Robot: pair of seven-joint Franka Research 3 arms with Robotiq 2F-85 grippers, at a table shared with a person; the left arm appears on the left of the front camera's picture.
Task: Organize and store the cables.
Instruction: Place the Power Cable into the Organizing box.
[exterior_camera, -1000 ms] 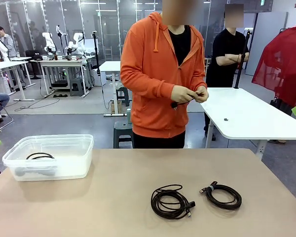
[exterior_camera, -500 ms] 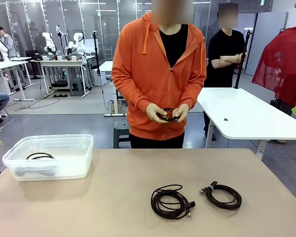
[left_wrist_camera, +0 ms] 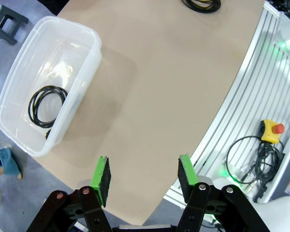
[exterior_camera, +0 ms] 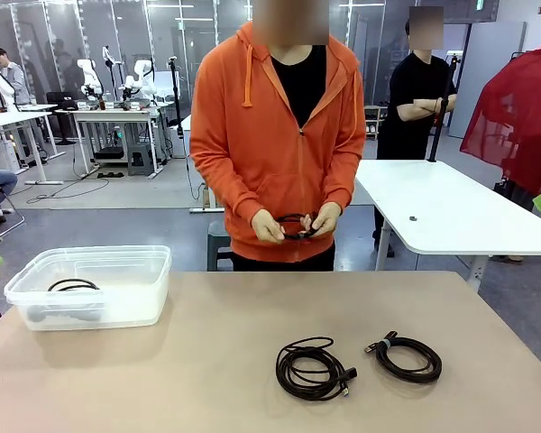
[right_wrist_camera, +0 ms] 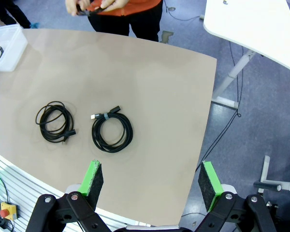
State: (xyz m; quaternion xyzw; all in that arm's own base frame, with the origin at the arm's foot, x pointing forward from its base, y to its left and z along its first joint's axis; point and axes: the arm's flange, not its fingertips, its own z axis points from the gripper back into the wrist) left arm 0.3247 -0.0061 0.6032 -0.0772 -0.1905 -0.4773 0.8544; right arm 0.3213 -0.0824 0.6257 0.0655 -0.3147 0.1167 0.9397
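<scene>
R gripper [right_wrist_camera: 151,169] was seen w/ jaws spread wide, nothing between; L gripper [left_wrist_camera: 143,164] likewise parted and empty, hung over the table [exterior_camera: 207,361] edge near the clear plastic bin [exterior_camera: 117,311], where one coiled cable [left_wrist_camera: 47,101] lay; on the table's R half the tied coil [right_wrist_camera: 112,131] lay flat just ahead of the R jaws, offset toward the bin side, w/ the looser coil [right_wrist_camera: 54,122] beside it, further that way; R arm was judged nearer; a fourth coil [exterior_camera: 293,225] was held in the person's hands [exterior_camera: 269,225].

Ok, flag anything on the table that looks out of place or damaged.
Nothing damaged or spilled. A loosely wound cable and a tidier cable lie on the table, outside the bin that holds a third cable.
</scene>
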